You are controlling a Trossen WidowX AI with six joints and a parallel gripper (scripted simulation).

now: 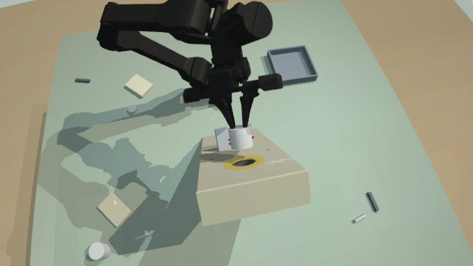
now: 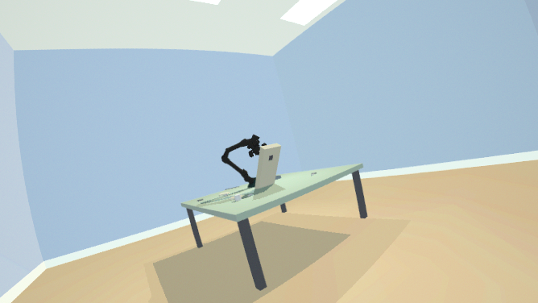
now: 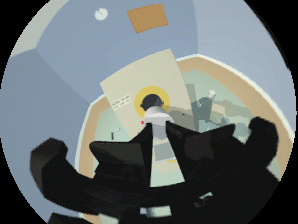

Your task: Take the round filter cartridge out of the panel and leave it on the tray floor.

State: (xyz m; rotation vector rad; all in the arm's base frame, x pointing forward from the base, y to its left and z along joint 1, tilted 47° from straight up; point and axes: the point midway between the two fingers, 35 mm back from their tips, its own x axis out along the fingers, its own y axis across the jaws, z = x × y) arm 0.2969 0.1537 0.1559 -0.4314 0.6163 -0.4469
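Observation:
The white round cartridge [image 1: 241, 139] [image 3: 158, 117] is out of the service panel [image 1: 216, 180] [image 2: 266, 173] [image 3: 160, 70]. My gripper [image 1: 238, 126] [image 3: 157, 124] is shut on its face end and holds it in front of the panel, a short way from the dark round hole [image 1: 244, 163] [image 3: 151, 101]. A yellow ring [image 1: 261, 160] [image 3: 152, 89] surrounds the hole. Small red marks show at the cartridge's sides. Its slots are hidden at the fingertips. The grey square tray [image 1: 293, 65] lies on the table, at the upper right in the top view, away from the gripper.
A pale flat plate [image 1: 222, 139] stands out at the panel beside the cartridge. Beige blocks [image 1: 139, 85] [image 1: 114, 209], a grey disc [image 1: 132, 110] and a white cylinder [image 1: 98, 251] lie left of the panel. A dark bar [image 1: 372, 201] and white rod [image 1: 359, 218] lie right.

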